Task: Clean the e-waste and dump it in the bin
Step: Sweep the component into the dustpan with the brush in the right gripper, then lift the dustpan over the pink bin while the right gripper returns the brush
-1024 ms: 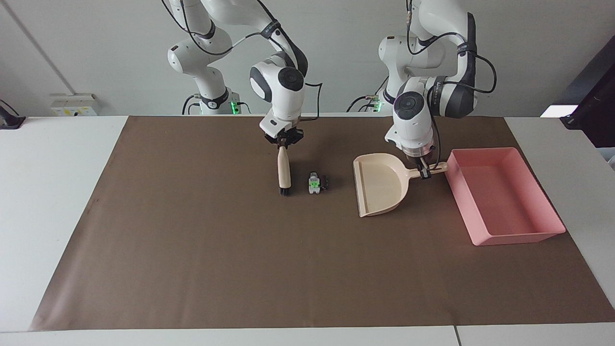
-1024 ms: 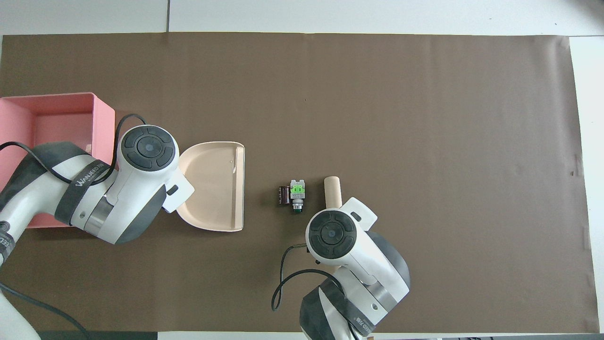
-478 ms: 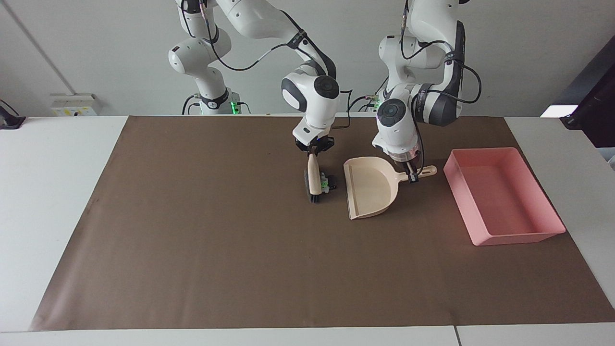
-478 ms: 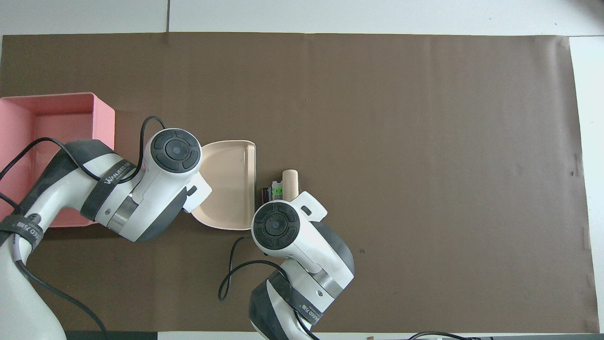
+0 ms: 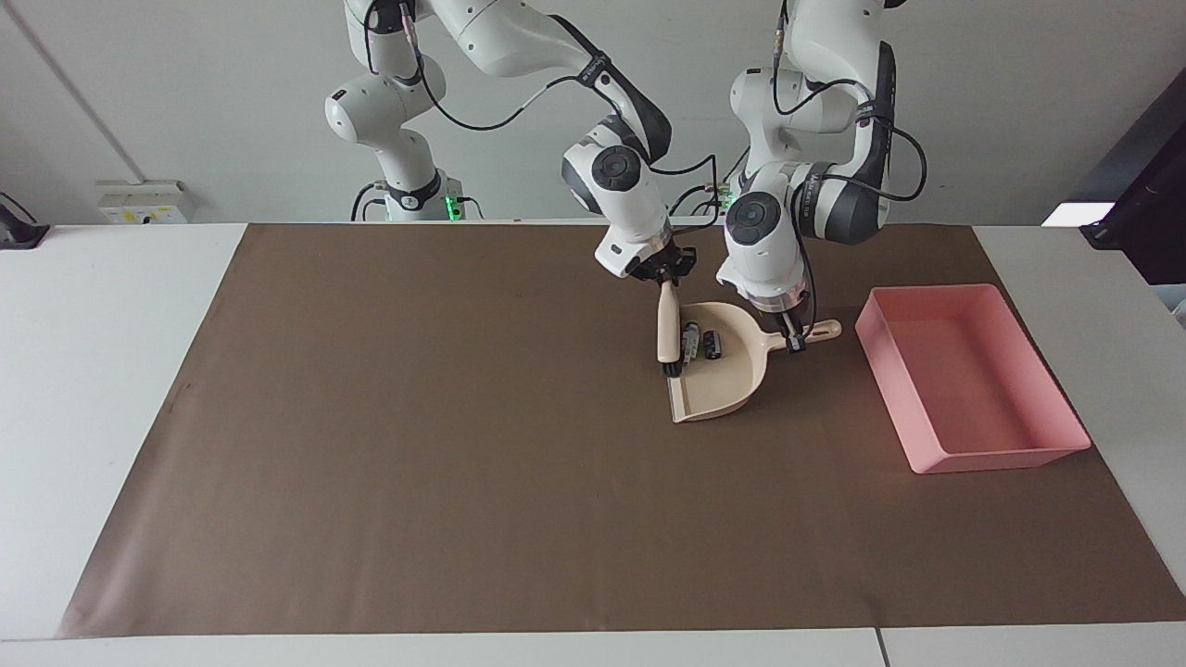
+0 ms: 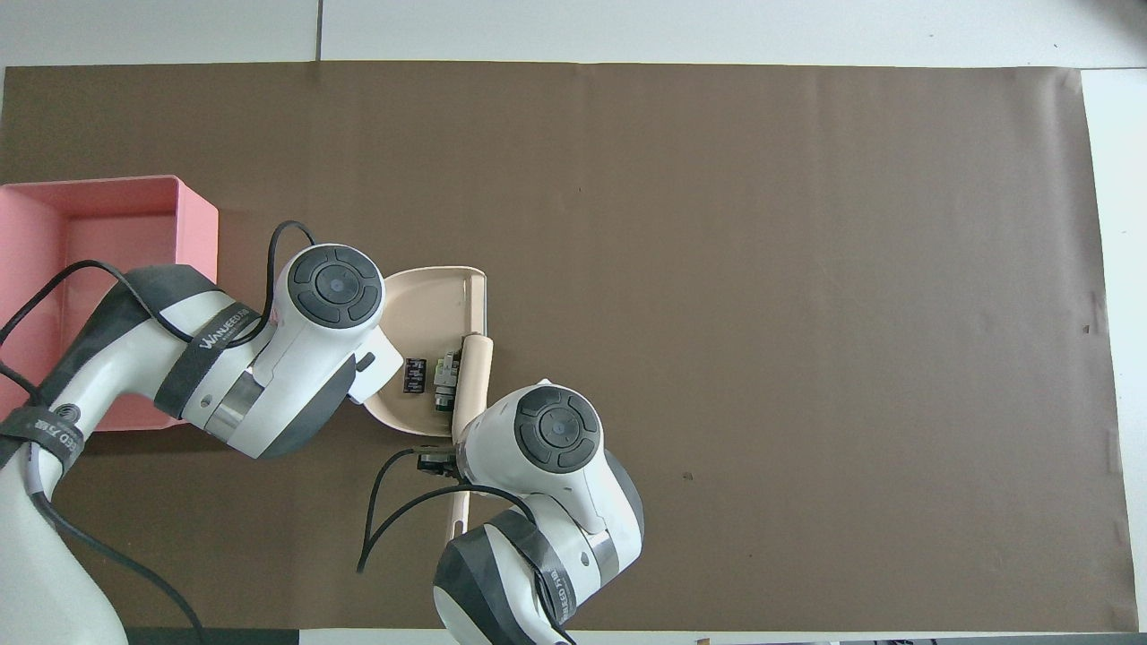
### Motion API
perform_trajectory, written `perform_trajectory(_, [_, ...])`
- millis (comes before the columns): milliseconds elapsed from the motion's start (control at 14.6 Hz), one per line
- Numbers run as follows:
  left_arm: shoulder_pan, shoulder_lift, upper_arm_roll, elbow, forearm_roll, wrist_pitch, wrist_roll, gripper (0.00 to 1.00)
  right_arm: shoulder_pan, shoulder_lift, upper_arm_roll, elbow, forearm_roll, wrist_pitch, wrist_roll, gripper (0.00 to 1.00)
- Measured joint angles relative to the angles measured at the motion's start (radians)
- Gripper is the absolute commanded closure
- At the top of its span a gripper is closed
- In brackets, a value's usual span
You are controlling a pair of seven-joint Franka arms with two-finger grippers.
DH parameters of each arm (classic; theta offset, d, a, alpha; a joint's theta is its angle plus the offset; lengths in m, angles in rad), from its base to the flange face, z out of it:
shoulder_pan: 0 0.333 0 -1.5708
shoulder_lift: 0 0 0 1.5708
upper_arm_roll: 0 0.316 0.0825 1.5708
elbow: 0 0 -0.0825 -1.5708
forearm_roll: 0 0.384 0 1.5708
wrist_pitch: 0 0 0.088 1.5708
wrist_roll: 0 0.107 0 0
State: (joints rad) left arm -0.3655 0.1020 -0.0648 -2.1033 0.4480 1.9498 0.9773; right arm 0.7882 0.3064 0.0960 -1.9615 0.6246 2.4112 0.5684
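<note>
The two e-waste bits lie inside the beige dustpan [image 5: 723, 384]: the white-grey one [image 5: 690, 341] beside the black one [image 5: 712, 345]. They also show in the overhead view, white-grey [image 6: 444, 381] and black [image 6: 415, 376]. My right gripper [image 5: 665, 278] is shut on a beige brush [image 5: 665, 324]. The brush's bristles stand at the dustpan's open lip, next to the white-grey bit. My left gripper [image 5: 795, 341] is shut on the dustpan's handle [image 5: 820, 328] and holds the pan flat on the mat. The pink bin [image 5: 1001, 459] stands beside the dustpan toward the left arm's end.
A brown mat [image 5: 417, 463] covers the table's middle, with white table [image 5: 111, 371] around it. In the overhead view both wrists cover their grippers, and the bin's corner [image 6: 199, 233] shows beside the left arm.
My right gripper swept the brush toward the dustpan and pushed both bits into it. My left gripper first slid the dustpan toward the bits, then held it still.
</note>
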Motion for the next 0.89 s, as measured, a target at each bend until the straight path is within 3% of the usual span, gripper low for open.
perform_trajectory(137, [0.006, 0.0, 0.001, -0.008, 0.0, 0.027, 0.001, 1.0, -0.001, 0.002, 0.0, 0.021, 0.097, 0.01, -0.063, 1.0])
perform_trajectory(273, [0.016, 0.0, 0.002, -0.024, 0.0, 0.061, 0.008, 1.0, -0.009, -0.006, 0.0, 0.042, 0.109, -0.019, -0.066, 1.0])
perform_trajectory(546, [0.035, 0.0, 0.002, -0.035, -0.018, 0.091, 0.042, 1.0, -0.046, -0.109, -0.006, 0.036, 0.108, -0.125, -0.033, 1.0])
perform_trajectory(888, [0.082, 0.0, 0.003, -0.037, -0.125, 0.126, 0.164, 1.0, -0.187, -0.284, -0.012, -0.007, -0.199, -0.388, 0.119, 1.0])
